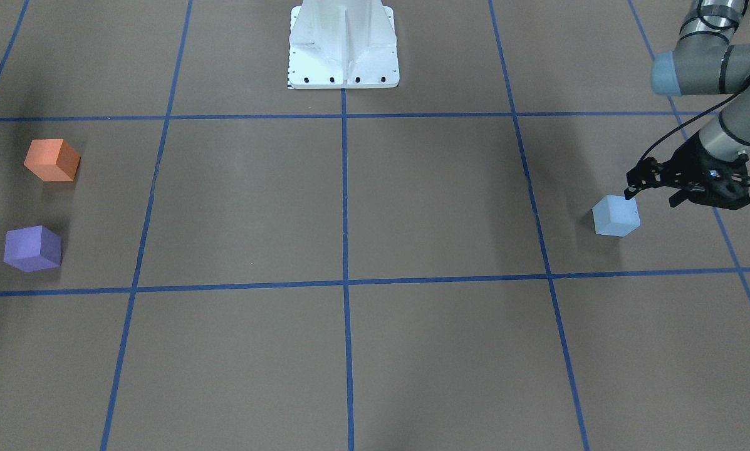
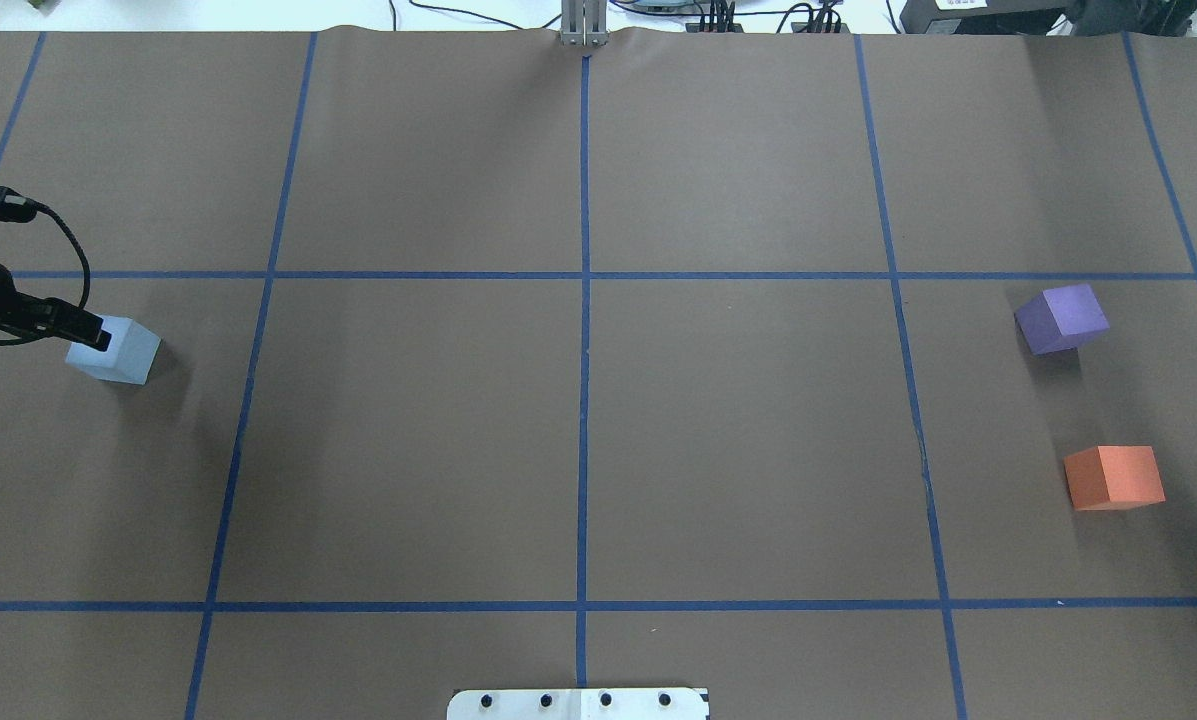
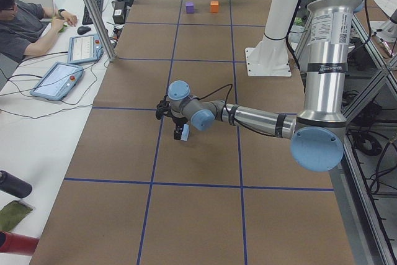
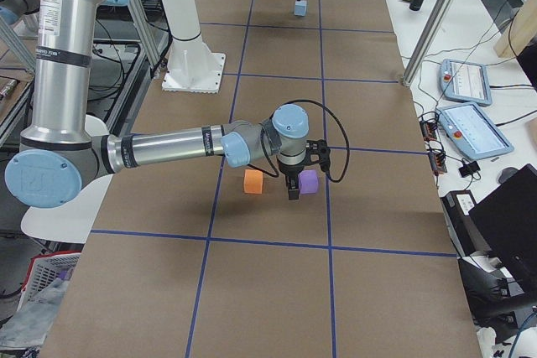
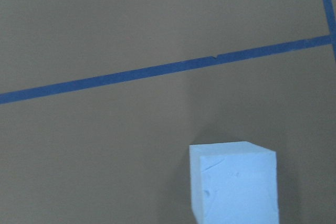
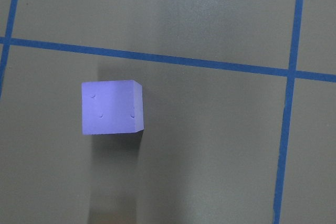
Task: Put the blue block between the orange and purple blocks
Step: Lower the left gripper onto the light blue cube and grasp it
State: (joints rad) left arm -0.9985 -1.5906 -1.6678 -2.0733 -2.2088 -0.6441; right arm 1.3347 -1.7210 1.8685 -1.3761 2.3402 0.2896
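The light blue block (image 1: pixel 616 215) stands on the table at my far left; it also shows in the overhead view (image 2: pixel 118 350) and low in the left wrist view (image 5: pixel 233 184). My left gripper (image 1: pixel 652 197) is open, just beside and above the block, with one fingertip (image 2: pixel 93 334) over its edge. The orange block (image 1: pixel 52 160) and the purple block (image 1: pixel 32 248) stand apart at my far right. My right gripper (image 4: pixel 293 189) hovers over the gap between them; it is open. The right wrist view shows the purple block (image 6: pixel 111 107).
The white robot base (image 1: pixel 343 62) stands at the middle of the robot's edge. Blue tape lines (image 2: pixel 584 400) grid the brown table. An operator (image 3: pixel 25 26) with tablets sits beyond the far side, and a metal post (image 3: pixel 93 10) stands there.
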